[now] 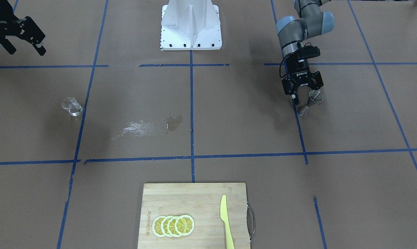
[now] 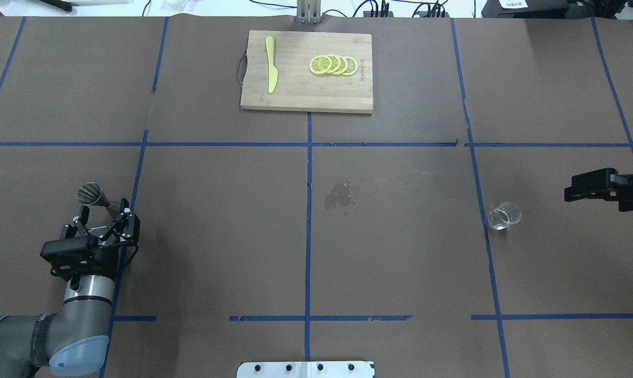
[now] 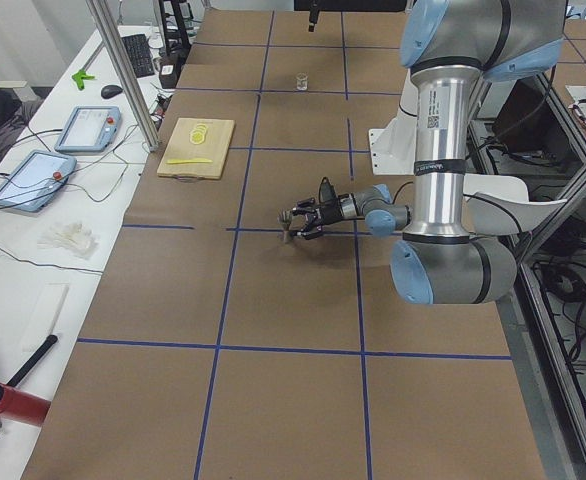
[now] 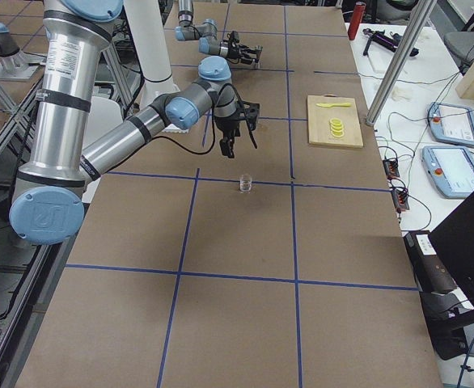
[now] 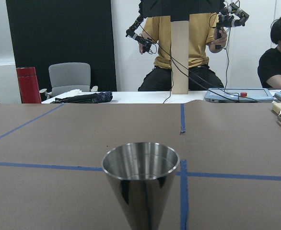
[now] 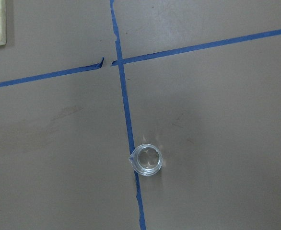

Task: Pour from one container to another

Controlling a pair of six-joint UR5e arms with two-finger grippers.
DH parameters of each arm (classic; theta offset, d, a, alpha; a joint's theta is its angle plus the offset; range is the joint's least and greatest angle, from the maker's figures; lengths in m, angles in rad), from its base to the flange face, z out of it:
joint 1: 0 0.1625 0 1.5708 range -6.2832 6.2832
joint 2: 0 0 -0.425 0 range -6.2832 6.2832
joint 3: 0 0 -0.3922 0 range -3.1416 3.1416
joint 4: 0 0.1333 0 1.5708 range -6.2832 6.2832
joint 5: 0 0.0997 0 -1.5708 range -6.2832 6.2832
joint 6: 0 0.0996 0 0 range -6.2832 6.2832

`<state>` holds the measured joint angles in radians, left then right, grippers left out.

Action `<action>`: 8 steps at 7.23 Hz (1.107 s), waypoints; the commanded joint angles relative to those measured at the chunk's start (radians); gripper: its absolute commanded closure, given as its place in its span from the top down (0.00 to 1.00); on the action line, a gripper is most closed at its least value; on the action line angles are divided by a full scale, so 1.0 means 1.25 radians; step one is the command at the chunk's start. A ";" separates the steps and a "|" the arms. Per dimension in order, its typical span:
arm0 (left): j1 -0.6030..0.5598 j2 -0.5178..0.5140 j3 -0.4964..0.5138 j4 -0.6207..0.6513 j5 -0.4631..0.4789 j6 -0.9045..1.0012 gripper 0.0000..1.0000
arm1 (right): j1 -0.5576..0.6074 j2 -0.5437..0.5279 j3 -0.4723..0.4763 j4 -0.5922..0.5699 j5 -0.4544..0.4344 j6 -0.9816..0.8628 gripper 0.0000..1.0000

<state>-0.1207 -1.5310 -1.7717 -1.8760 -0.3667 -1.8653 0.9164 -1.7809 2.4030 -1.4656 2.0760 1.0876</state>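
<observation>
The silver jigger (image 2: 91, 193) stands upright on the brown table at the robot's left. My left gripper (image 2: 103, 209) lies low and level at it, open, a finger on each side of the narrow waist. The left wrist view shows the jigger's upper cone (image 5: 140, 177) close and centred, with no fingers visible. Far across the table, the clear glass cup (image 2: 503, 215) stands upright beside a blue tape line. My right gripper (image 1: 26, 52) hovers open and empty, apart from the cup, which appears below it in the right wrist view (image 6: 147, 159).
A wooden cutting board (image 2: 295, 94) with lemon slices (image 2: 333, 65) and a yellow knife (image 2: 271, 71) lies at the far edge. A wet patch (image 2: 340, 197) marks the table's middle. The robot base (image 1: 191, 24) stands at the near centre. People sit beyond the table's far edge.
</observation>
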 commanded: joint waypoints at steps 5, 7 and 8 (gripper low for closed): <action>-0.010 -0.029 0.042 0.000 0.001 0.000 0.75 | -0.005 -0.001 0.001 0.004 -0.002 0.005 1.00; -0.029 -0.029 0.043 0.000 0.001 0.001 0.72 | -0.007 -0.003 0.001 0.005 0.000 0.005 1.00; -0.032 -0.029 0.050 0.000 0.001 0.001 0.72 | -0.007 -0.003 0.001 0.005 0.000 0.005 1.00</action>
<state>-0.1531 -1.5676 -1.7161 -1.8760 -0.3652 -1.8643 0.9084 -1.7837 2.4037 -1.4590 2.0753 1.0937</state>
